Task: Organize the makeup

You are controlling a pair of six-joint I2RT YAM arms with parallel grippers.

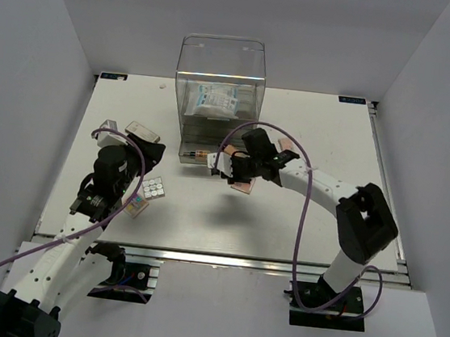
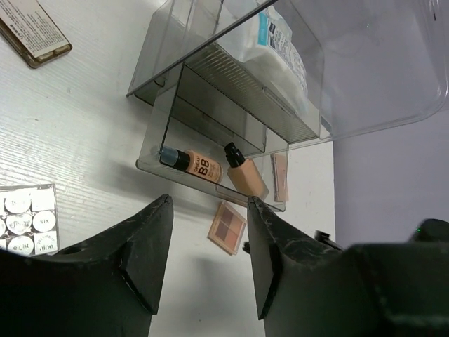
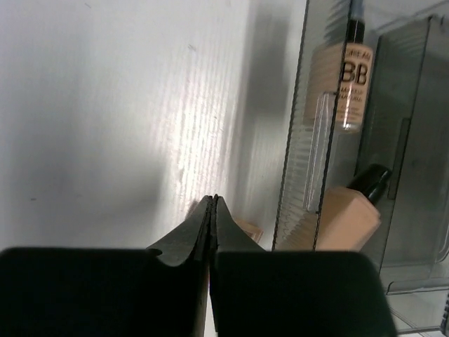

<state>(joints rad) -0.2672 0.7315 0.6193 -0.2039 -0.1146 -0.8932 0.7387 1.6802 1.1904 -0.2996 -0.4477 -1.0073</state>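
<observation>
My left gripper (image 2: 209,200) hovers open over the table's left side (image 1: 125,192), with nothing between its fingers. Beside it lie a white palette of round pans (image 1: 154,187) (image 2: 28,225) and a multicoloured palette (image 1: 134,204). A peach palette (image 2: 226,227) (image 1: 243,187) lies on the table in front of the pulled-out drawer. My right gripper (image 3: 212,199) (image 1: 232,177) is shut and empty, its tip at that palette's edge. Two tan dark-capped bottles (image 2: 196,163) (image 2: 244,175) lie in the drawer (image 1: 198,156). The white-blue packet (image 1: 216,101) sits higher in the box.
The tall clear acrylic drawer box (image 1: 221,62) stands at the back middle. A tan palette and a whitish box lie at the far left. A thin peach palette (image 2: 279,175) rests on the table to the right of the drawer box. White walls enclose the table.
</observation>
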